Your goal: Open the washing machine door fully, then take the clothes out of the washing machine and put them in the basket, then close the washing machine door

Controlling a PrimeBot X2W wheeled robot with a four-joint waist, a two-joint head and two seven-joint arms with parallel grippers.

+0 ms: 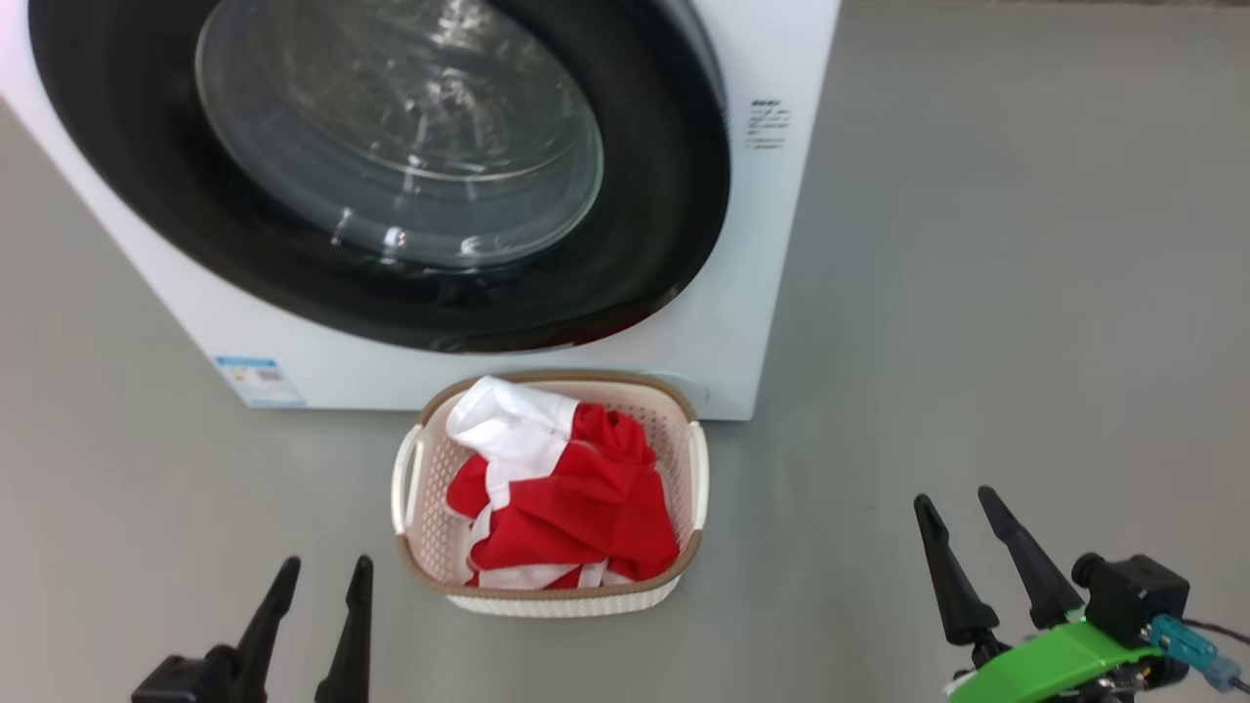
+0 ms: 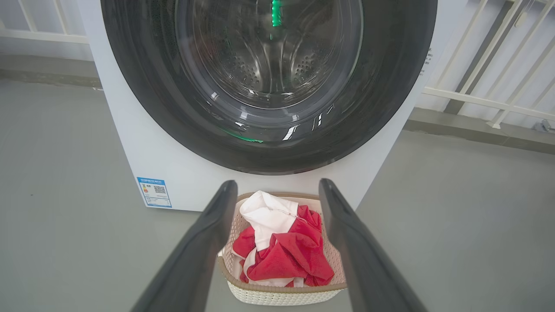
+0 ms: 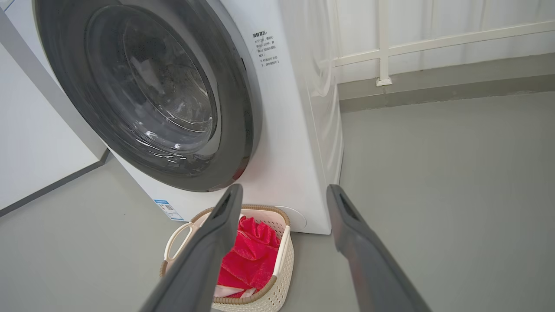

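Observation:
The washing machine [image 1: 742, 322] stands at the back with its black-rimmed glass door [image 1: 400, 137] lying flat against its front. Red and white clothes [image 1: 566, 503] are heaped in the cream basket [image 1: 698, 459] on the floor just before the machine. My left gripper [image 1: 327, 566] hangs open at the lower left, left of the basket, empty. Open and empty too, my right gripper [image 1: 957, 503] sits at the lower right, well apart from the basket. The left wrist view frames the clothes [image 2: 282, 255] between its fingers; the right wrist view shows the basket [image 3: 282, 260] and door [image 3: 151, 95].
A blue label [image 1: 259, 381] marks the machine's lower left corner. Grey floor spreads to both sides of the basket and machine. A white railing [image 3: 433, 43] and a wall run behind, to the right of the machine.

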